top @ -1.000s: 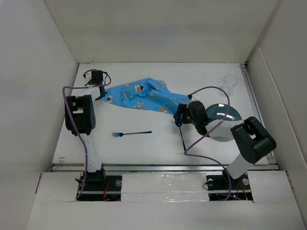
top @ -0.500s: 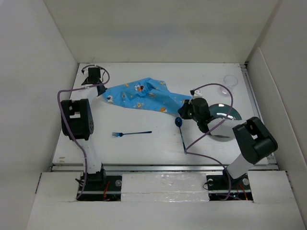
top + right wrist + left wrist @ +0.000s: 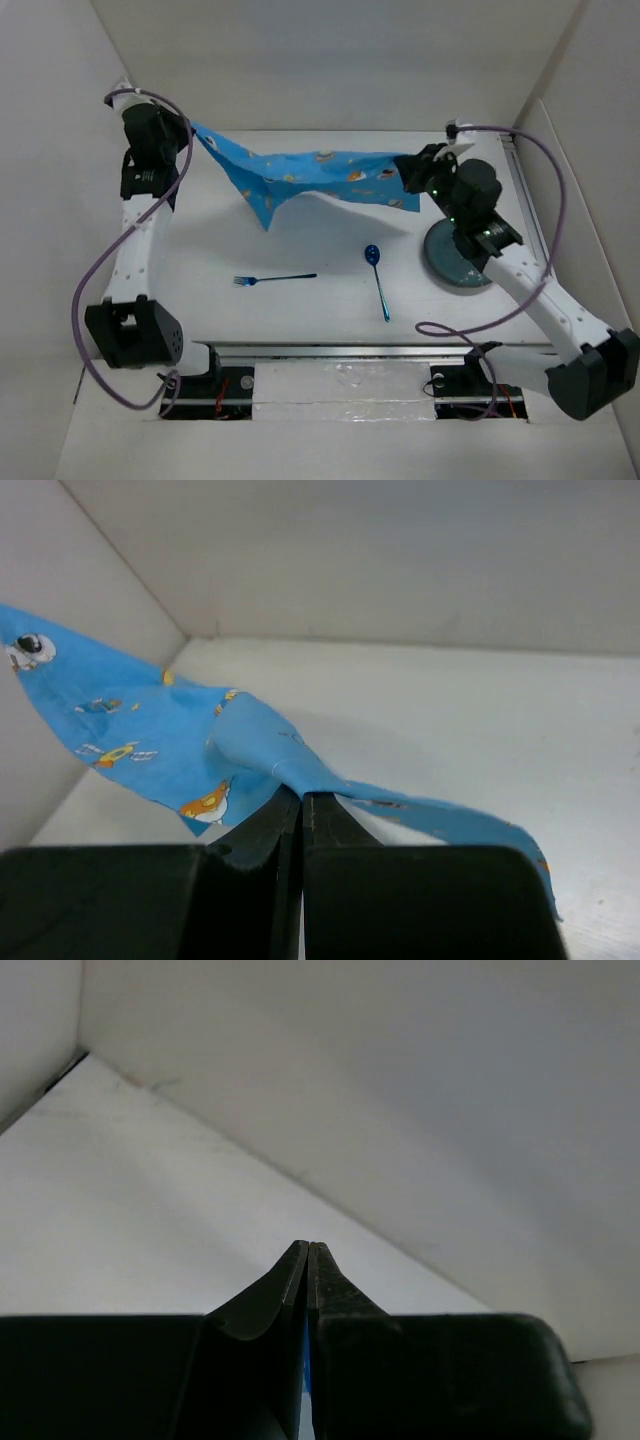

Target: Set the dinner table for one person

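The white dinner table point(image 3: 300, 225) fills the walled enclosure, its long axis running left to right across the overhead view. At the far left corner, the left gripper point(image 3: 190, 128) is raised off the surface, its fingers pinched on one end of a blue cartoon-printed placemat point(image 3: 310, 170) – a sliver of blue shows between the closed tips in the left wrist view point(image 3: 308, 1252). The cloth hangs lengthwise in the air, sagging to a point near its left end. Below it a blue fork point(image 3: 272, 279) lies with tines to the left; a blue spoon point(image 3: 378, 280) lies bowl farthest from the arms. The right gripper point(image 3: 405, 170) clamps the cloth's other end – the fabric bunched at its tips – above a dark plate point(image 3: 450, 268).
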You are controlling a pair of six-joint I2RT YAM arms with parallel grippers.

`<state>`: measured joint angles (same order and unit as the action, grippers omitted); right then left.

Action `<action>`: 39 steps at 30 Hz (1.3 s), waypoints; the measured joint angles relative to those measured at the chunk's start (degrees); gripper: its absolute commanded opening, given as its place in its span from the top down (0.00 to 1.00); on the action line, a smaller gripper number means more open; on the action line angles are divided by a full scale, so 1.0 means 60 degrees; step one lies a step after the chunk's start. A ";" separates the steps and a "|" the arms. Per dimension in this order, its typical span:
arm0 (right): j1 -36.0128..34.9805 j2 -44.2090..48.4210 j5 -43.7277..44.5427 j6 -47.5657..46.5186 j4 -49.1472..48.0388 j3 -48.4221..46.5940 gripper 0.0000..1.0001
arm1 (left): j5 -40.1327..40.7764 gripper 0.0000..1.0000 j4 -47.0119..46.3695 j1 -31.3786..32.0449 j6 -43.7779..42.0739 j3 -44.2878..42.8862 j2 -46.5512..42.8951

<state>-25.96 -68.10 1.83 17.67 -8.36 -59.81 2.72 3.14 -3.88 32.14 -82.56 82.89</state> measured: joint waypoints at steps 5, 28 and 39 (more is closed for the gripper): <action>0.0146 0.1497 0.0208 -0.0397 0.1253 -0.1596 1.00 | -0.0444 1.00 -0.0732 -0.0018 0.0499 -0.0138 -0.1898; 0.3180 -0.5869 -0.3344 0.0244 0.2601 -0.7530 1.00 | -0.1472 1.00 -0.0106 -0.0277 0.0867 -0.3778 0.3027; 0.3559 -0.4149 -0.4215 0.0758 -0.0153 -0.3548 1.00 | -0.2065 1.00 -0.2590 -0.0430 0.1140 0.0849 0.0484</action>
<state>-4.60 -92.99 -23.46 22.22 -9.28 -81.10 -9.67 -12.40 -6.46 38.98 -77.47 85.80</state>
